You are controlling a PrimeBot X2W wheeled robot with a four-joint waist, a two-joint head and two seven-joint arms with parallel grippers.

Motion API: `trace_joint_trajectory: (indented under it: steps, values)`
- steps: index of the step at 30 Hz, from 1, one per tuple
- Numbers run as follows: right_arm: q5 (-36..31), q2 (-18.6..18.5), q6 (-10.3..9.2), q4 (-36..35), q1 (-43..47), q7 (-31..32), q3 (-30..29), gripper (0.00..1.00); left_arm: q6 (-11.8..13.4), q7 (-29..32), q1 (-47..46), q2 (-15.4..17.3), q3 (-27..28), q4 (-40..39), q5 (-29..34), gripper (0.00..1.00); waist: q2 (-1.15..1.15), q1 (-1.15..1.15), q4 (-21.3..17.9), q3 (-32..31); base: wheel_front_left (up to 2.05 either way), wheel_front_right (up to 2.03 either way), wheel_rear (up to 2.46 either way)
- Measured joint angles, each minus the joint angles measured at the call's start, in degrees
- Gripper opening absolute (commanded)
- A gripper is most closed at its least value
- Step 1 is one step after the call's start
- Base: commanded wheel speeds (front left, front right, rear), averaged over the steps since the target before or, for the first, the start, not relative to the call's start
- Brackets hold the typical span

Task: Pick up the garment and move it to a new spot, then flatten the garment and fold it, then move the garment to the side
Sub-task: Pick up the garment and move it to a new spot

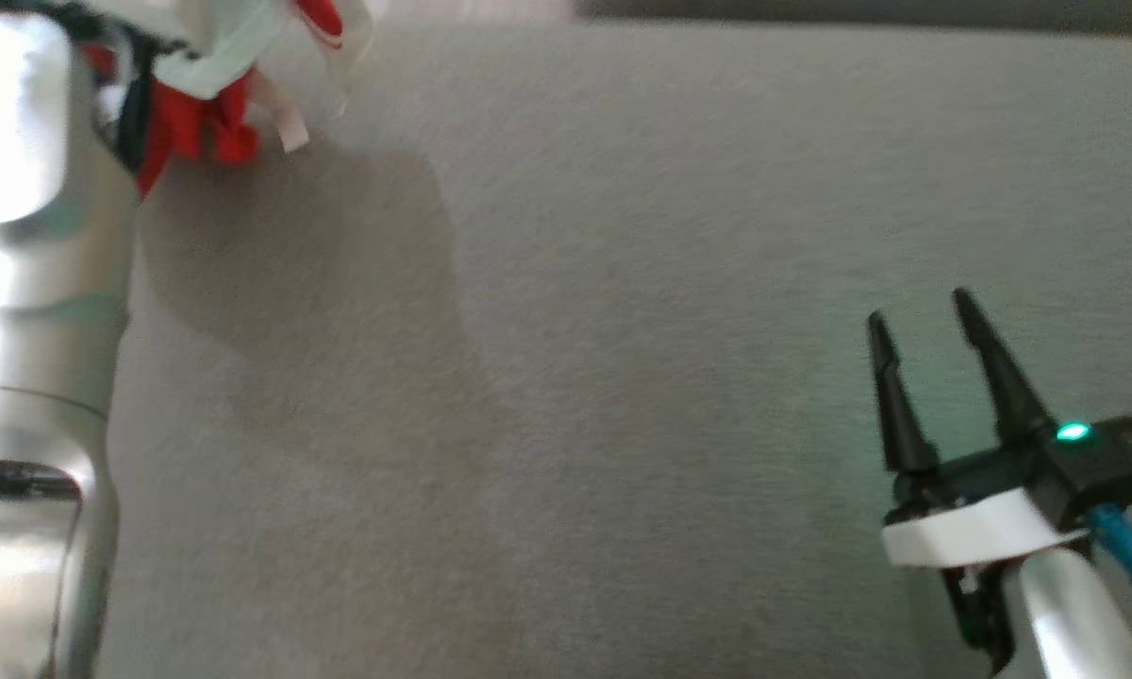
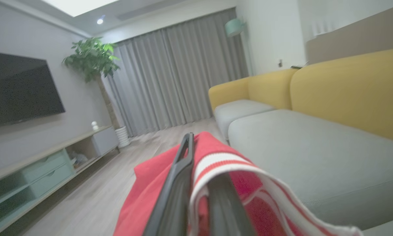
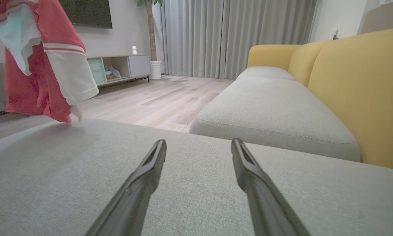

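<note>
The garment (image 1: 209, 85) is red with white striped trim and hangs bunched in the air at the head view's top left, over a grey cushion surface (image 1: 623, 283). In the left wrist view its red cloth and white striped band (image 2: 222, 164) drape over my left gripper (image 2: 199, 170), which is shut on the garment. From the right wrist view the garment (image 3: 39, 65) dangles at the upper left, its hem just above the cushion. My right gripper (image 1: 920, 316) hovers open and empty at the lower right, its fingers (image 3: 150, 170) spread above the cushion.
My pale left forearm (image 1: 28, 330) runs down the head view's left edge. A yellow-backed sofa (image 3: 357, 85) with grey seats lies to the right. Beyond it are wood floor (image 3: 150, 98), a TV console (image 2: 36, 167), a plant (image 2: 91, 59) and grey curtains (image 2: 177, 72).
</note>
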Motion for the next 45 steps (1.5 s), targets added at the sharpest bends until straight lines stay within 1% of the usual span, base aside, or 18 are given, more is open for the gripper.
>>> trace_joint_trajectory:
  steps: [3, 6, 11, 14, 18, 19, 20, 23, 25, 27, 29, 32, 34, 38, 43, 44, 45]
  values:
    - [0.01, 1.58, 0.00, -0.03, 1.36, 0.01, 0.52, 1.00, 0.00, 1.92, -0.20, -0.47, -4.67, -4.28, -2.98, 0.00, 0.00, 0.00, -3.26, -3.20, 0.00, 0.00, 0.00]
    - [0.36, 2.52, 0.00, -0.09, 2.65, 0.01, 1.05, 1.00, 0.00, 4.52, -0.27, -0.78, -8.92, -8.61, -6.39, 0.00, 0.00, 0.00, -7.35, -5.43, 0.00, 0.00, 0.00]
    - [0.52, 3.19, 0.00, -0.29, 2.93, 0.11, 2.44, 1.00, 0.00, 7.53, 0.77, -0.71, -13.54, -14.62, -10.47, 0.00, 0.00, 0.01, -14.31, -7.43, 0.00, 0.00, 0.00]
    - [0.70, 3.94, 0.00, -0.57, 2.84, 0.15, 3.00, 1.00, 0.00, 8.10, 5.28, -0.83, -16.23, -16.30, -12.01, 0.00, 0.00, 0.01, -18.09, -7.49, 0.00, 0.00, 0.00]
    - [1.34, 4.26, 0.00, -0.49, 2.53, 0.15, 3.86, 1.00, 0.00, 6.32, 16.33, -2.22, -20.28, -14.95, -13.01, 0.00, 0.00, 0.02, -21.94, -6.07, 0.00, 0.00, 0.00]
    - [1.51, 4.31, 0.00, -0.29, 2.52, 0.15, 4.13, 1.00, 0.00, 4.85, 19.22, -2.86, -21.56, -13.84, -12.77, 0.20, 0.00, 0.02, -22.51, -5.40, 0.00, 0.00, 0.00]
    - [1.53, 4.35, 0.00, 0.13, 2.46, 0.15, 4.52, 1.00, 0.10, 3.42, 21.98, -3.48, -22.85, -12.15, -12.26, 1.00, 0.00, 0.03, -22.99, -4.68, 0.00, 0.00, 0.00]
    - [1.86, 4.76, 0.00, 1.64, 1.69, 0.15, 5.89, 1.00, 2.01, 0.07, 29.67, -4.75, -25.61, -6.58, -10.35, 1.00, 0.00, 0.04, -24.43, -3.29, 0.00, 0.00, 0.00]
    - [1.86, 4.98, 0.00, 1.97, 1.38, 0.15, 6.08, 1.00, 4.47, -1.18, 34.00, -5.76, -25.52, -4.93, -9.93, 1.00, 0.00, 0.04, -24.89, -3.03, 0.00, 0.00, 0.00]
    - [1.88, 5.03, 0.00, 2.23, 1.66, 0.16, 5.03, 1.00, 6.80, -1.48, 37.24, -6.99, -23.73, -6.15, -10.85, 1.00, 0.00, 0.03, -24.44, -3.19, 0.00, 0.00, 0.00]
    - [2.04, 5.06, 0.00, 2.72, 2.35, 0.16, 3.56, 1.00, 8.64, -1.49, 40.43, -7.89, -20.58, -12.13, -11.60, 1.00, 0.00, 0.03, -23.54, -3.67, 0.00, 0.00, 0.00]
    - [2.21, 5.24, 0.00, 4.20, 5.25, 0.16, 1.93, 1.00, 10.67, -1.52, 46.47, -8.57, -16.71, -21.25, -10.76, 1.00, 0.00, 0.02, -21.94, -5.78, 0.00, 0.00, 0.00]
    - [2.27, 5.36, 0.00, 5.03, 8.02, 0.18, 0.87, 1.00, 11.55, -1.52, 52.57, -8.76, -13.97, -26.09, -10.24, 1.00, 0.00, 0.01, -20.55, -7.85, 0.00, 0.00, 0.00]
    - [2.27, 5.61, 0.00, 5.59, 12.05, 0.24, -1.49, 1.00, 13.50, -1.52, 65.89, -8.73, -7.90, -35.19, -8.44, 1.00, 0.00, 0.01, -16.56, -11.69, 0.00, 0.00, 0.00]
    - [2.29, 5.72, 0.00, 4.67, 13.59, 0.24, -2.68, 1.00, 14.17, -1.54, 77.13, -8.83, 0.54, -47.62, -6.39, 1.00, 0.00, 0.00, -12.63, -16.45, 0.00, 0.00, 0.00]
    - [2.27, 5.80, 0.00, 4.36, 14.34, 0.24, -2.66, 1.00, 14.25, -1.59, 78.83, -8.89, 1.70, -49.44, -5.93, 1.00, 0.00, 0.00, -11.98, -17.33, 0.00, 0.00, 0.00]
    - [2.27, 5.80, 0.00, 4.36, 14.34, 0.24, -2.66, 1.00, 14.25, -1.59, 78.83, -8.89, 1.70, -49.44, -5.93, 1.00, 0.00, 0.00, -11.98, -17.33, 0.00, 0.00, 0.00]
